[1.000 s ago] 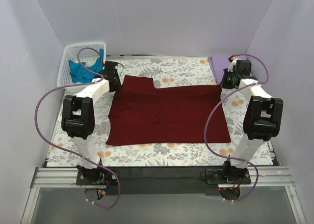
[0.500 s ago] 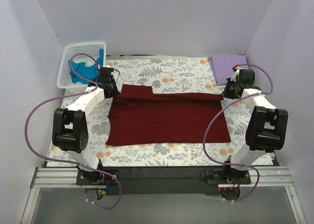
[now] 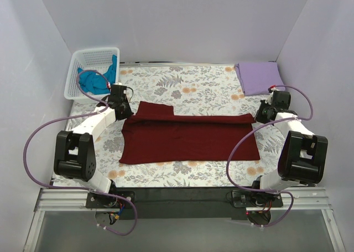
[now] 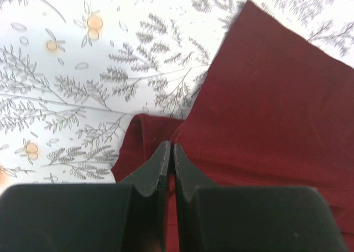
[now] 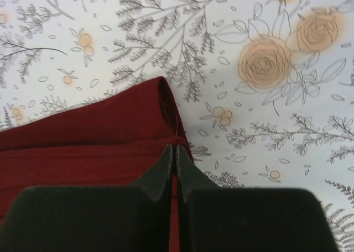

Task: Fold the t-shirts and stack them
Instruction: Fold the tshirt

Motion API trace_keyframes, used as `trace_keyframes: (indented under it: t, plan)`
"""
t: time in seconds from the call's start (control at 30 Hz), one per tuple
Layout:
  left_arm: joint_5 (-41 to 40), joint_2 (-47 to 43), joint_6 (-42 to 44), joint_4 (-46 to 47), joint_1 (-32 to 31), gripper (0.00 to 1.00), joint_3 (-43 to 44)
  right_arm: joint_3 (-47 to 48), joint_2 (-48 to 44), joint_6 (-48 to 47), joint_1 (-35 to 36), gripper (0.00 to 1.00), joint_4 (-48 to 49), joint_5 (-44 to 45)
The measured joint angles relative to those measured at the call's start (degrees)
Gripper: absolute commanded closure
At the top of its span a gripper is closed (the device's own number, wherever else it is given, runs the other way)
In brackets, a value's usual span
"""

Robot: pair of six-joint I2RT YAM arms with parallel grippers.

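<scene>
Here the maroon t-shirt [image 3: 188, 138] lies in the middle of the top view, spread wide on the floral cloth [image 3: 204, 86]. Its upper part is doubled over toward the bottom of the frame, so a second layer runs as a band along the upper edge. The left gripper [image 4: 167, 147] sits at the shirt's upper left corner in the top view. In the left wrist view its two black fingers are pressed together, with their tips pinching the maroon fabric where the upper layer meets a small rolled lip of cloth. Bare floral print fills the upper left of that view. The right gripper [image 5: 171, 148] sits at the shirt's upper right corner in the top view. In its own wrist view its fingers likewise meet tip to tip, nipping the fabric just below the rounded fold at the shirt's corner. Bare floral cloth fills the upper and right parts of that frame. The lavender t-shirt [image 3: 259, 78] lies folded flat at the upper right of the cloth in the top view, well apart from the maroon one. The teal t-shirt [image 3: 94, 80] is crumpled inside the white basket [image 3: 88, 54] at the upper left, one part draped against the basket's right wall.
</scene>
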Motion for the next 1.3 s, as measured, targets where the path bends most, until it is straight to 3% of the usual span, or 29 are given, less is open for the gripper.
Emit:
trace_keyframes:
  t: [0.47, 0.53, 0.57, 0.63, 0.67, 0.83, 1.03, 1.17, 1.3]
  plan:
    - [2.3, -1.0, -4.2, -0.7, 0.0, 1.00, -8.6, -4.1, 0.2, 1.7, -1.2, 0.99, 1.5, 1.7]
    - [2.6, -1.0, -4.5, -0.7, 0.0, 1.00, -9.1, -4.5, 0.5, 2.0, -1.2, 0.91, 1.5, 1.7]
    - [2.6, -1.0, -4.7, -0.8, 0.0, 0.98, -9.2, -4.6, 0.7, 2.2, -1.2, 0.82, 1.4, 1.7]
    - [2.8, -1.0, -4.9, -0.7, 0.0, 0.85, -9.3, -4.7, 0.9, 2.5, -1.3, 0.77, 1.3, 1.6]
    - [2.8, -1.0, -4.9, -0.8, 0.0, 0.80, -9.3, -4.7, 0.9, 2.6, -1.4, 0.70, 1.2, 1.6]
    - [2.7, -2.3, -5.2, -2.1, -0.1, 0.48, -9.3, -3.4, 0.3, 2.8, 0.5, 0.58, -1.3, 1.5]
    - [2.7, -9.7, -5.6, -3.7, -1.0, 0.32, -9.2, 3.0, -0.7, 3.6, 11.7, 0.56, -1.7, -2.1]
    - [3.3, -16.7, -5.7, -3.1, -1.7, 0.30, -10.5, 7.9, 2.5, 5.8, 21.0, 0.55, 1.3, -7.0]
    - [4.4, -24.1, -5.5, -1.8, -2.2, 0.29, -15.8, 15.0, 12.2, 7.7, 28.9, 0.55, 4.4, -10.3]
